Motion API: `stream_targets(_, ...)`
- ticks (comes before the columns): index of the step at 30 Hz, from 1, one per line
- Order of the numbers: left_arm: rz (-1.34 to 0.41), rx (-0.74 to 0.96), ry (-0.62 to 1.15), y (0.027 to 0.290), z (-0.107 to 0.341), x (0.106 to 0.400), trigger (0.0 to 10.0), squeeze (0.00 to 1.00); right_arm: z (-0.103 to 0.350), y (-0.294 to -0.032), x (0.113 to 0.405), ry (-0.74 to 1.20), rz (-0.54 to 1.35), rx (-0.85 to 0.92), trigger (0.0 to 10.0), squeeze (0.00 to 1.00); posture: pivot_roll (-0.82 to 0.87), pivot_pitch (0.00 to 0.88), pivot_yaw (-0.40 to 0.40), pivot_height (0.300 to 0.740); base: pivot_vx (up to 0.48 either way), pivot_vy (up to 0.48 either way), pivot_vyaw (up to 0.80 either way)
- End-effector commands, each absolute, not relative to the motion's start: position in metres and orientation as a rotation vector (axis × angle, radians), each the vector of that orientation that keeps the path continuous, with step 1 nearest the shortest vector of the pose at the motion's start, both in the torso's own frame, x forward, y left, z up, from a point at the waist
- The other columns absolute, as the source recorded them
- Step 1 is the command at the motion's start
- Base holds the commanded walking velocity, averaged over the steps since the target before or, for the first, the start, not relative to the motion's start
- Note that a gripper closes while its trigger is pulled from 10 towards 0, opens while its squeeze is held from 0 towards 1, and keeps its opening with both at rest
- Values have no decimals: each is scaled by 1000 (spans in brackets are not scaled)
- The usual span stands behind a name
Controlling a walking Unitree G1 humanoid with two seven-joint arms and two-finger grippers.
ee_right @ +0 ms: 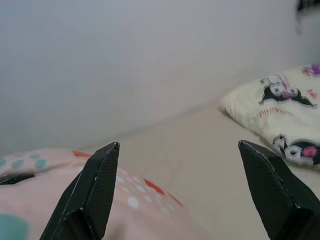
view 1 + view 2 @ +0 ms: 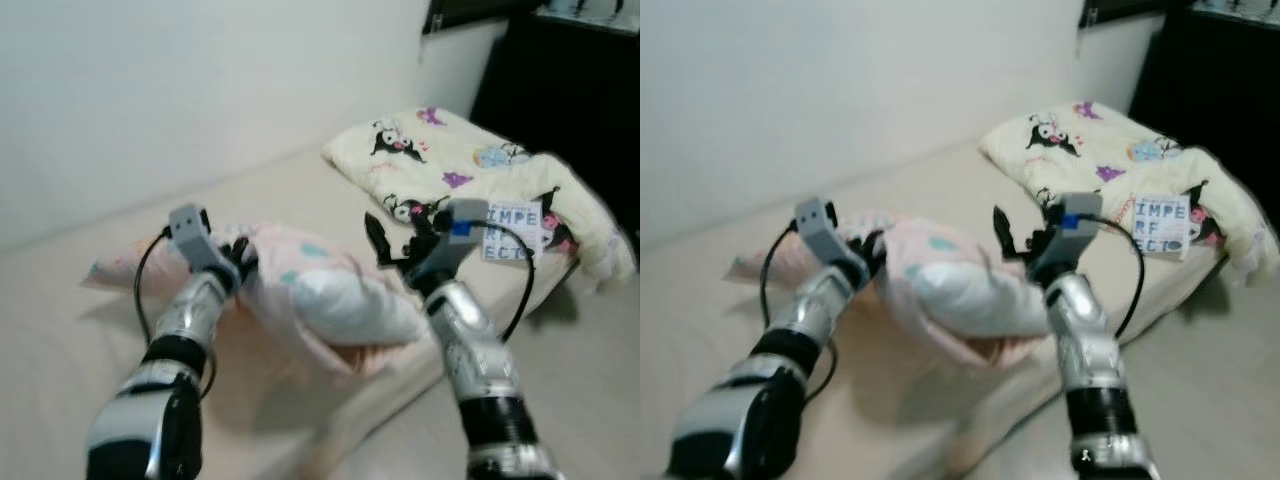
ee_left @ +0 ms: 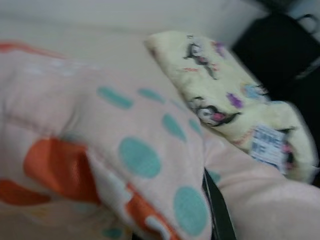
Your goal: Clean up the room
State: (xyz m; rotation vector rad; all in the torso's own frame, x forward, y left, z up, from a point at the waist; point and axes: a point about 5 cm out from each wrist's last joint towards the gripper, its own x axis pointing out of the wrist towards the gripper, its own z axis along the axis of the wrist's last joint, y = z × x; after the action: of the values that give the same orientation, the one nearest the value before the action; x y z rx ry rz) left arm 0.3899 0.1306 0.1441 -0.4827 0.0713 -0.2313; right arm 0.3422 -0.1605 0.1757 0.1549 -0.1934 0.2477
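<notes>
left end effector (image 2: 240, 258): gripping the near edge of the pink pillow (image 2: 320, 290), fingers mostly buried in fabric, so it is probably clamping it
right end effector (image 1: 180, 190): spreading wide, holding nothing, hovering above the bed between the pink pillow and the yellow one
pink pillow: lying bunched on the bed (image 2: 60, 340), between both arms
yellow pillow (image 2: 470, 180): sitting at the bed's head, well apart from the pink one
wall (image 2: 200, 90): running behind the bed

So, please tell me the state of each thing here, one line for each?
Pink pillow: bunched up on the bed, one end gripped.
Yellow pillow: lying flat at the head of the bed.
Left claw: shut on the pink pillow.
Right claw: open, holding nothing, above the bed between the two pillows.
</notes>
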Motion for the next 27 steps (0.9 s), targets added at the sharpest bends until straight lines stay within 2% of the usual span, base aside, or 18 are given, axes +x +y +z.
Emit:
stream_targets(1, -222, -450, -17, 141, 158, 392, 10000, 0, 178, -152, 341, -210, 277, 161, 10000, 0, -266, 51, 21, 740, 0, 0, 788)
stream_targets(12, -243, -359, -7, 134, 157, 392, 10000, 0, 178, -150, 341, -219, 289, 151, 10000, 0, -271, 46, 23, 740, 0, -480, 790)
stream_targets(15, -229, -364, -10, 136, 157, 393, 10000, 0, 178, -150, 340, -227, 290, 169, 10000, 0, -271, 45, 23, 740, 0, 0, 788)
stream_targets(27, -243, -314, -23, 138, 162, 395, 10000, 0, 174, -157, 343, -204, 212, 170, 10000, 0, -275, 47, 35, 740, 0, 0, 0)
